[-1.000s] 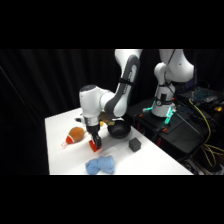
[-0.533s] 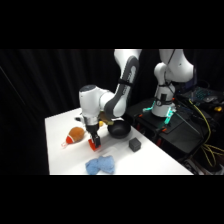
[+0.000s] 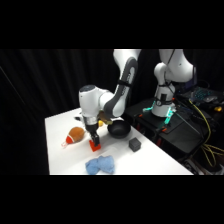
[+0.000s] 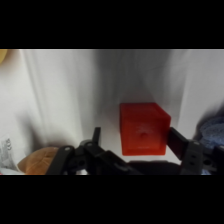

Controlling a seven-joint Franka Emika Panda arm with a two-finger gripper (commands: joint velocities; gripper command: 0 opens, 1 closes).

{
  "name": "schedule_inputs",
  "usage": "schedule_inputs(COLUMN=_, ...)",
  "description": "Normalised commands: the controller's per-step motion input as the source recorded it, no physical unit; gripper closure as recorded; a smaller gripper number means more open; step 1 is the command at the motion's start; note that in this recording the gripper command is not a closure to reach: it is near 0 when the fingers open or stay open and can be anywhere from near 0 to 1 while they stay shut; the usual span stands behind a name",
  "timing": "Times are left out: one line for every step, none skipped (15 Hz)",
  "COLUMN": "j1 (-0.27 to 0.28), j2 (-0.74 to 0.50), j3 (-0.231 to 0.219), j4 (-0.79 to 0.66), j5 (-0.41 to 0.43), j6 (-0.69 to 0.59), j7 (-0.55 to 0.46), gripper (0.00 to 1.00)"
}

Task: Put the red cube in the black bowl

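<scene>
While the white tabletop (image 3: 60,135) carries everything in play, the step in hand looks like the grasp itself, with the carry to the bowl not yet begun. The white Franka arm (image 3: 122,80) reaches down from the upper right, and its black two-finger gripper (image 3: 94,141) stands low over the table's near middle. The round, glossy black bowl (image 3: 119,131) sits just beside the gripper on the side toward the arm's base, and nothing shows inside it. A crumpled light blue cloth (image 3: 101,165) lies near the table's front edge, an orange-brown round object (image 3: 76,134) rests on the gripper's far side from the bowl, and a small dark grey cube (image 3: 134,145) sits near the bowl.

The small bright red block (image 4: 143,129) rests on the table, between the spread fingers (image 4: 181,144) in the wrist view. The claw is released, with a gap only on the block's left side in the wrist view and the right finger against or almost against it. The next move probably calls for closing squarely on the block's opposite faces, then lifting clear before crossing to the bowl.
</scene>
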Motion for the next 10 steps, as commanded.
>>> schedule_inputs(j1=0.06, j2=0.07, j3=-0.039, j4=0.11, j5=-0.059, j6=0.02, j7=0.07, gripper=0.0)
schedule_inputs(j1=0.038, j2=0.09, j3=-0.012, j4=0.14, j5=-0.032, j6=0.01, j7=0.05, gripper=0.0)
schedule_inputs(j1=0.018, j2=0.1, j3=0.012, j4=0.15, j5=-0.008, j6=0.0, j7=0.03, gripper=0.0)
schedule_inputs(j1=0.005, j2=0.12, j3=0.024, j4=0.17, j5=0.006, j6=0.0, j7=0.02, gripper=0.0)
schedule_inputs(j1=0.004, j2=0.13, j3=0.026, j4=0.17, j5=0.01, j6=0.0, j7=0.02, gripper=0.0)
schedule_inputs(j1=0.01, j2=0.12, j3=0.02, j4=0.16, j5=0.005, j6=0.0, j7=0.02, gripper=0.0)
schedule_inputs(j1=0.015, j2=0.12, j3=0.016, j4=0.15, j5=0.002, j6=0.01, j7=0.02, gripper=0.0)
schedule_inputs(j1=0.016, j2=0.1, j3=0.013, j4=0.15, j5=0.002, j6=0.0, j7=0.02, gripper=1.0)
schedule_inputs(j1=0.018, j2=0.08, j3=0.011, j4=0.13, j5=0.005, j6=0.0, j7=0.03, gripper=1.0)
schedule_inputs(j1=0.018, j2=0.05, j3=0.012, j4=0.12, j5=0.006, j6=-0.03, j7=0.02, gripper=1.0)
